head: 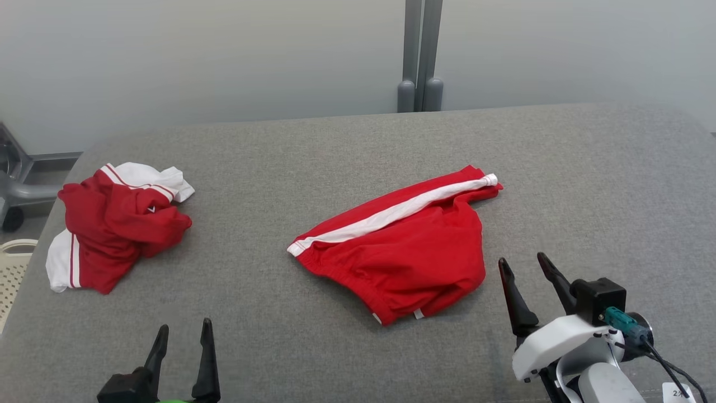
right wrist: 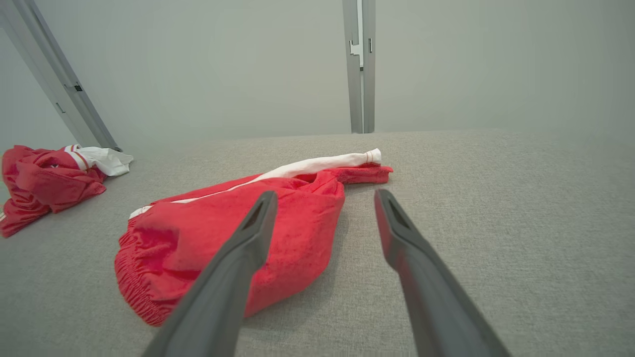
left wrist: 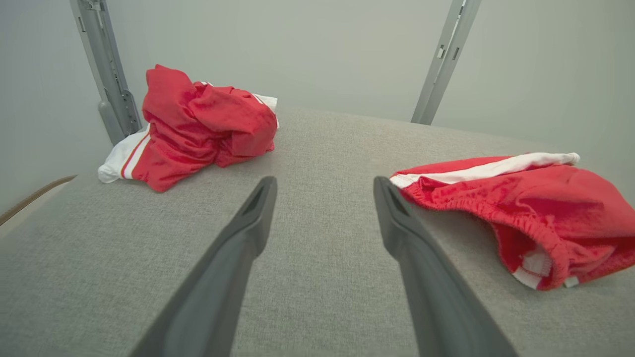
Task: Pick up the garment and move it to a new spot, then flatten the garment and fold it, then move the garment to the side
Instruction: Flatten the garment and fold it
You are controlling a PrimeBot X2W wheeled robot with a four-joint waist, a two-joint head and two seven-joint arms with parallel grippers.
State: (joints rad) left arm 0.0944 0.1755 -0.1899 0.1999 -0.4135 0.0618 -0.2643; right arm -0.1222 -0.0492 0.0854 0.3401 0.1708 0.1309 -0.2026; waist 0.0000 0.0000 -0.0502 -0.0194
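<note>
- Head view puts the red shorts [head: 403,246] near the middle of your grey table [head: 291,347]. Their white side stripe runs along the far edge, and the elastic waistband faces the near left.
- Your left claw [head: 185,324] hangs over the table's near edge with its fingers spread wide and nothing between them. Bare table lies between it and the waistband, as the left wrist view shows [left wrist: 325,181].
- Your right claw [head: 521,258] sits just beside the shorts' right-hand edge, jaws wide and empty, apart from the fabric. In the right wrist view [right wrist: 325,193] one finger crosses in front of the shorts [right wrist: 238,238].
- A crumpled red-and-white garment [head: 117,224] lies at the table's left edge, well apart from the shorts, with a broad bare strip between the two.
- You have open table to the right of the shorts, out to the rounded right corner, and behind them up to the far edge.
- Two grey posts [head: 420,56] stand just past that far edge.
- A pale basket [head: 14,268] sits beyond the left edge.
</note>
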